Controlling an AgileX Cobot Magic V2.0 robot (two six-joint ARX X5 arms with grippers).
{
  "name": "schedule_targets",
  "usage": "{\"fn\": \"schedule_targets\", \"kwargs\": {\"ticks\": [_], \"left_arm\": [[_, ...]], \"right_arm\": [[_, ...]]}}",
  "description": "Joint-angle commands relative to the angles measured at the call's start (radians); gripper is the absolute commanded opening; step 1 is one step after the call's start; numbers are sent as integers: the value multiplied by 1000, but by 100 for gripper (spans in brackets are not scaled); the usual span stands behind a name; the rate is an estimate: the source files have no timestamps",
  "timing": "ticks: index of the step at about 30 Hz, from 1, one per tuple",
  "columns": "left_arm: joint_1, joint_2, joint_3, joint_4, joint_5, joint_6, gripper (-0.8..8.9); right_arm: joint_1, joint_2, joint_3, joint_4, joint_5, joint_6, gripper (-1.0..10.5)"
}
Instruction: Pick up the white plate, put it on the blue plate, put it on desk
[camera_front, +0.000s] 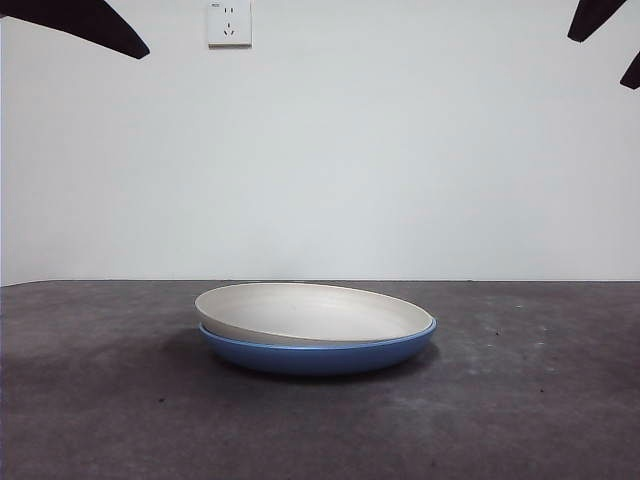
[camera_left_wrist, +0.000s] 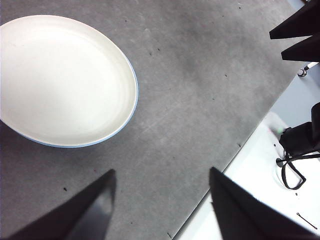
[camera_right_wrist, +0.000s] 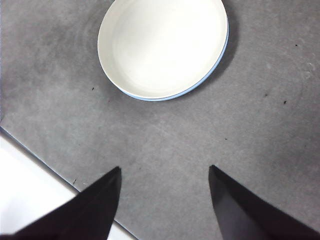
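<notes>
Left gripper (camera_left_wrist: 161, 200) is held high, jaws apart, nothing gripped. The white plate (camera_front: 312, 312) is seated, slightly tilted, inside the blue plate (camera_front: 318, 355) near the middle of the desk (camera_front: 540, 400). Right gripper (camera_right_wrist: 165, 197) is likewise raised, jaws spread, empty. Stacking is judged done; lifting the white plate onto bare desk is judged next, calling for a rim grasp.

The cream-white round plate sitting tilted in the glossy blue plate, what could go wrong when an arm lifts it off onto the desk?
1. The matte cream-white round plate sits tilted in the glossy blue round plate, so a pinch on its raised rim may slip.
2. The plates nest closely; a jaw might catch the blue rim and drag both across the dark grey desk.
3. The left gripper and right gripper both wait open and apart from it.
</notes>
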Motion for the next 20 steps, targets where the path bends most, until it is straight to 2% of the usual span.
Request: {"fn": "schedule_targets", "kwargs": {"ticks": [1,2,3,20], "left_arm": [[-8,5,10,5,4,18,100],[-8,5,10,5,4,18,26],[-8,5,10,5,4,18,11],[-8,5,10,6,4,19,11]], "right_arm": [[7,8,18,0,-4,-21,135],[7,8,18,-2,-4,-28,57],[7,8,18,-5,-4,-34,3],[7,8,18,-4,0,-34,9]]}}
